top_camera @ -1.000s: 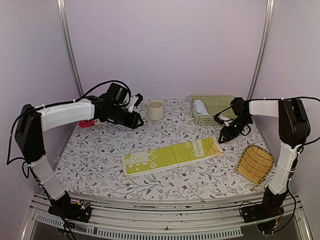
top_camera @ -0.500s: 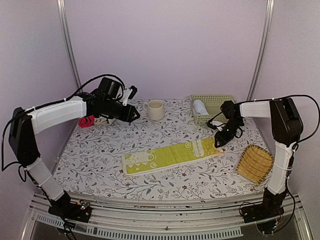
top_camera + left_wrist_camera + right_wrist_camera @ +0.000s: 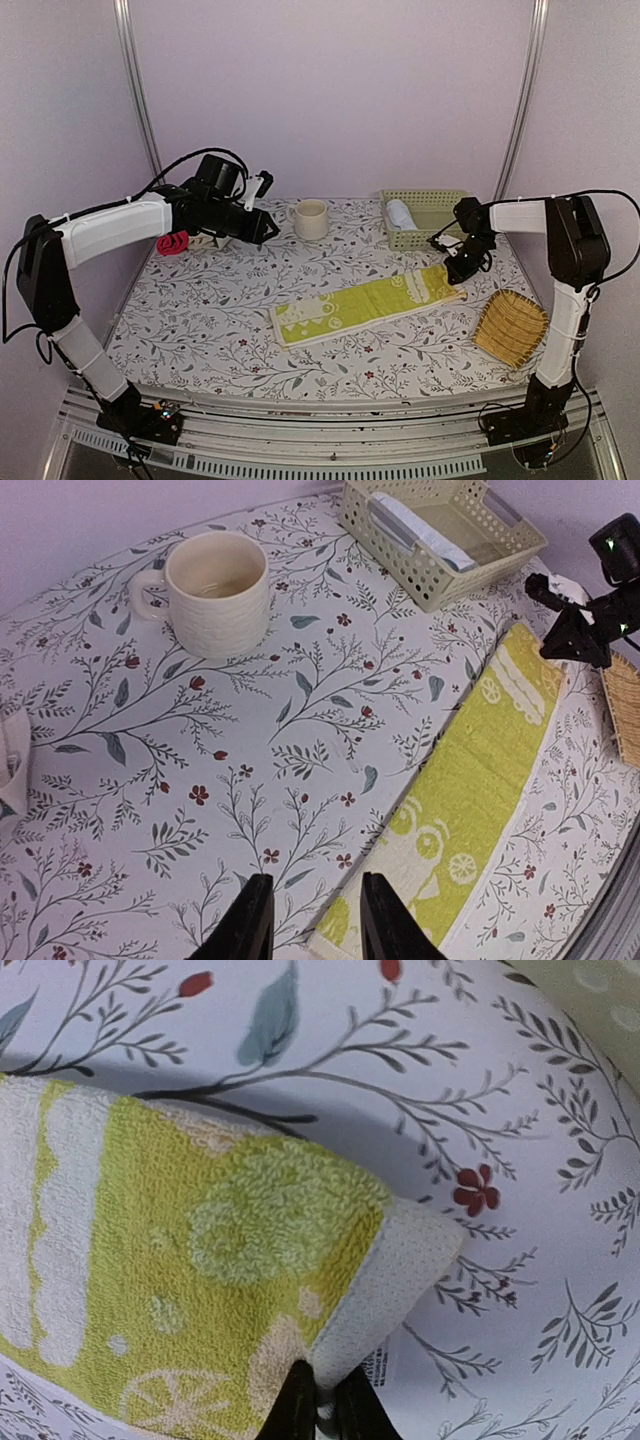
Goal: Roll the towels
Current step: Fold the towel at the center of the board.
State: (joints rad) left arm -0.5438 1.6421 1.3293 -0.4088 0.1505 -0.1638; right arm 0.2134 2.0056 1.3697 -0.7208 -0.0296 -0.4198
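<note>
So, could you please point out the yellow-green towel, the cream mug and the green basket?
yellow-green towel [image 3: 365, 305], top view, its middle.
cream mug [image 3: 220, 620], left wrist view, its outer wall.
green basket [image 3: 412, 240], top view, its front wall.

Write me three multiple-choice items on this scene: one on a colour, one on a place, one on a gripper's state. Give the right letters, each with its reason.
1. The flat towel is coloured:
A. red
B. yellow-green and cream
C. black

2. The rolled pale towel lies:
A. in the green basket
B. on the flat towel
C. between the fingers of the right gripper

3. The right gripper is:
A. wide open in the air
B. shut on the green basket's rim
C. shut on the flat towel's end

Answers:
1 B: both the top and left wrist views show lime cloth with cream patterns.
2 A: the pale roll sits inside the basket's walls.
3 C: the right wrist view shows the fingertips pinched together on the towel's corner.
</note>
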